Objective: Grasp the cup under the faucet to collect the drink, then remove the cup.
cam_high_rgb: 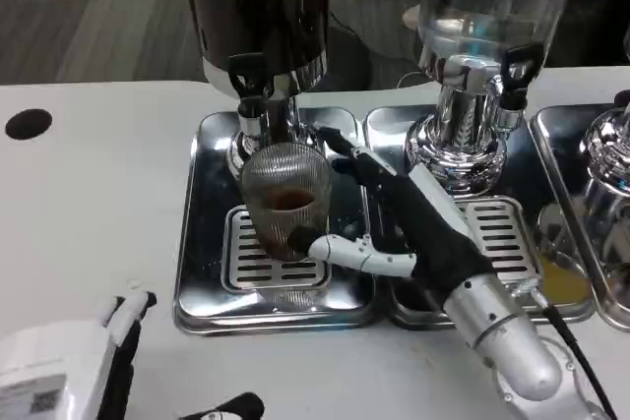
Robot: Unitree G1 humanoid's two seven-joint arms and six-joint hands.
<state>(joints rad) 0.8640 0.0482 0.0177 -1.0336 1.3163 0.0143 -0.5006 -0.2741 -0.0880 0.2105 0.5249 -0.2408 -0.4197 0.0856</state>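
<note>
Left hand (118, 327) hovered at near table edge, grip unclear. Right hand (409, 233) open beside ribbed glass cup (285, 199) under dark dispenser's faucet (251, 95), over drip grate (246, 263). Cup partly filled: rigid, breakable, likely slippery, heavier now; hold mid-wall, keep upright.

Camera: one head view, set high on the robot, above the near edge of the white table (89, 194).
Direction: it looks forward and steeply down on the left drip tray (202, 243).
Nearness: close; the tray lies in the middle, and the dispenser tanks behind it are cut off at the top edge.
Shared part: no second view.
</note>
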